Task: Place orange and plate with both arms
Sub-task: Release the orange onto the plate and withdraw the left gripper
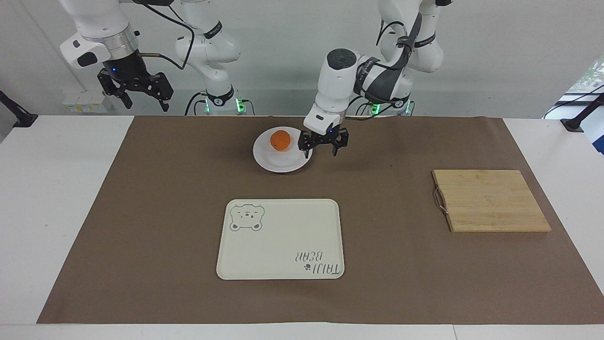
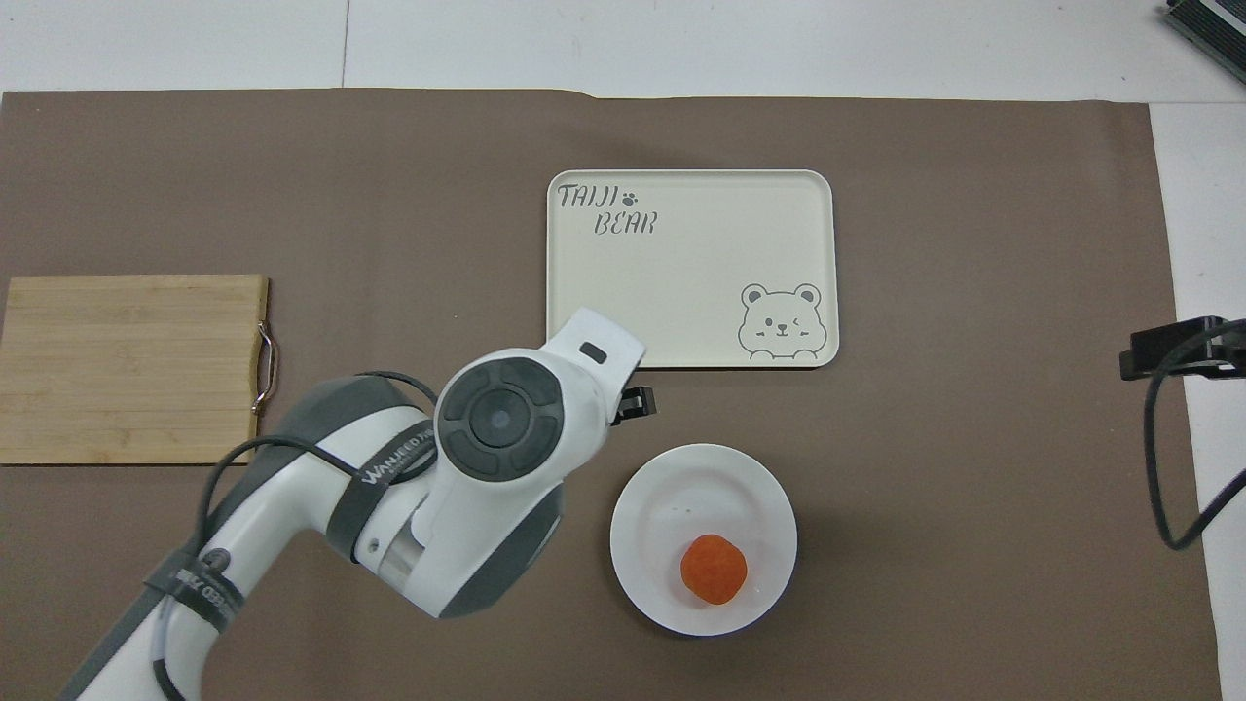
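The orange [image 1: 280, 140] lies on the white plate [image 1: 269, 160], on the part of it nearer to the robots; it also shows in the overhead view [image 2: 714, 570] on the plate [image 2: 672, 487]. My left gripper [image 1: 321, 147] is open and empty, raised over the mat just beside the plate's rim toward the left arm's end; in the overhead view only one black fingertip [image 2: 638, 401] shows past the arm. My right gripper [image 1: 139, 93] is open and waits high over the right arm's end of the table.
A cream rectangular tray with a bear print [image 1: 280, 239] lies farther from the robots than the plate. A bamboo cutting board [image 1: 490, 200] with a metal handle lies toward the left arm's end. A brown mat [image 1: 141, 212] covers the table.
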Tool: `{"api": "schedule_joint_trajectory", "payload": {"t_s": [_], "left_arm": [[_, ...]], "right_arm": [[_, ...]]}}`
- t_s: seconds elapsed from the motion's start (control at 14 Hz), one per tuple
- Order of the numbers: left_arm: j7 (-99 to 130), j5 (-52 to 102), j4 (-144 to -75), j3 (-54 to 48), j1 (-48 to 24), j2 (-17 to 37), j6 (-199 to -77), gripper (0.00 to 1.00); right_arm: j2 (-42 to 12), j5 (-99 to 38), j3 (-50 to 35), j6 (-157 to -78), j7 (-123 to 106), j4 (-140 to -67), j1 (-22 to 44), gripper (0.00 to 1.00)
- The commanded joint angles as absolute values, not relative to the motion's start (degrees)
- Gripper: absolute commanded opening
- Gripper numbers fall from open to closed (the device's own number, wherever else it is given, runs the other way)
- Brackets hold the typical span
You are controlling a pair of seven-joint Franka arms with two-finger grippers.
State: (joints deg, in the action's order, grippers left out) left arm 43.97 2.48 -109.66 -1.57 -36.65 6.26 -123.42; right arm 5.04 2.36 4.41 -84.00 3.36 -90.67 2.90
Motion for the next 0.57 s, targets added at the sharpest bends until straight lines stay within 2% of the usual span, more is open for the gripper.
{"api": "schedule_joint_trajectory", "payload": {"t_s": [0.0, 0.5], "left_arm": [[35.98, 2.11, -108.81, -2.29, -30.08, 3.26, -119.46, 1.0], [10.49, 5.89, -101.79, -1.93, -11.54, 1.05, -106.37, 1.0]], "right_arm": [[5.8, 1.41, 4.31, -84.29, 3.34, -91.14, 2.46, 1.0], [5.8, 1.41, 4.31, -84.29, 3.34, -91.14, 2.46, 1.0]]}}
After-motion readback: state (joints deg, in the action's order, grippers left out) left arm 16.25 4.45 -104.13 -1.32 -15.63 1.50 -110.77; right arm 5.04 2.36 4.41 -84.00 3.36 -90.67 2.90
